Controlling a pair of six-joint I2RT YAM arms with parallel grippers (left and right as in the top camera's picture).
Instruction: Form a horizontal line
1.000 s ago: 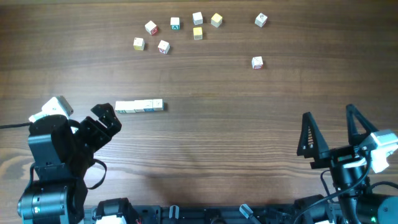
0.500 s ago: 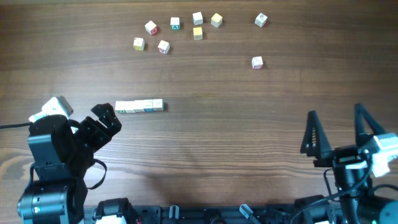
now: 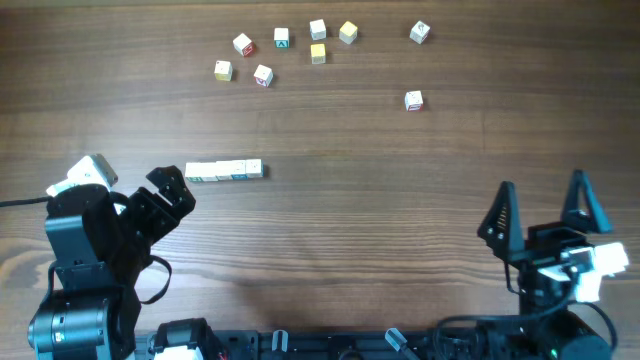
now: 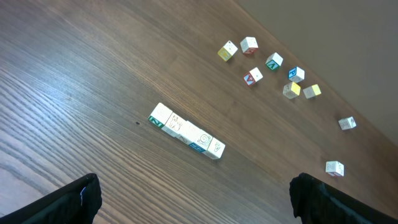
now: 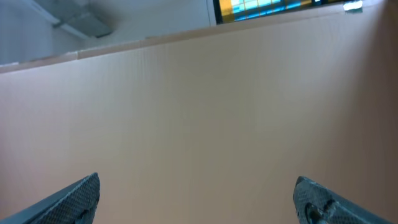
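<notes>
The horizontal line (image 3: 224, 171) is a short straight row of small white cubes touching side by side, left of the table's middle. From the left wrist it runs slantwise (image 4: 186, 131) well ahead of the fingers. My left gripper (image 3: 165, 200) rests just left of and in front of the row, open and empty (image 4: 196, 202). Near the front right edge, far from every cube, my right gripper (image 3: 540, 205) is tipped upward, also open and empty. The right wrist view (image 5: 199, 199) shows only a beige wall between its fingertips.
Several loose cubes (image 3: 282, 38), white and yellow, lie scattered at the back (image 4: 272, 61). One single cube (image 3: 413, 100) sits right of centre and another (image 3: 419, 32) sits at the back right.
My right gripper has turned and shifted slightly right, still open. The left arm and all the cubes are unmoved.
</notes>
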